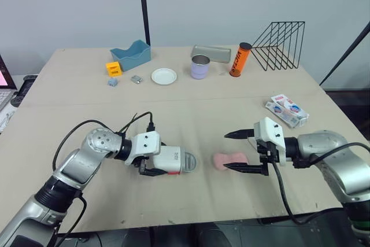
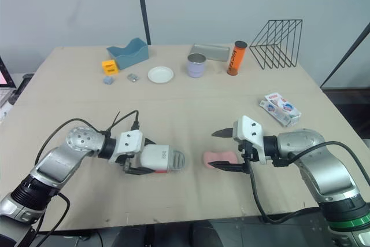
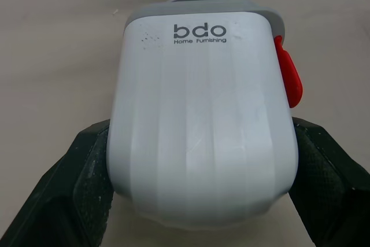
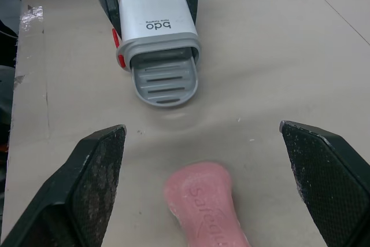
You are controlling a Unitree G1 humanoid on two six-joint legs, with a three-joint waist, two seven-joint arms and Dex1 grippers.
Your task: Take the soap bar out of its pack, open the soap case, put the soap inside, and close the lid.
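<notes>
The white soap case (image 1: 172, 159) is held tilted just above the table, its grey inner tray (image 4: 165, 82) slid partly out toward the soap. My left gripper (image 1: 157, 165) is shut on the case, one finger (image 3: 81, 192) on each flank, and a red latch (image 3: 288, 76) shows on one side. A bare pink soap bar (image 1: 230, 160) lies flat a little to the right of the case. My right gripper (image 1: 228, 151) is open, its fingertips straddling the soap without touching it. The soap pack (image 1: 287, 110) lies further back on the right.
Along the back of the table stand a blue bin (image 1: 132, 55), an orange block (image 1: 113, 68), a white plate (image 1: 163, 76), a lilac cup (image 1: 200, 66), a grey tray (image 1: 211, 53), an orange tube (image 1: 239, 59) and a black wire rack (image 1: 280, 44).
</notes>
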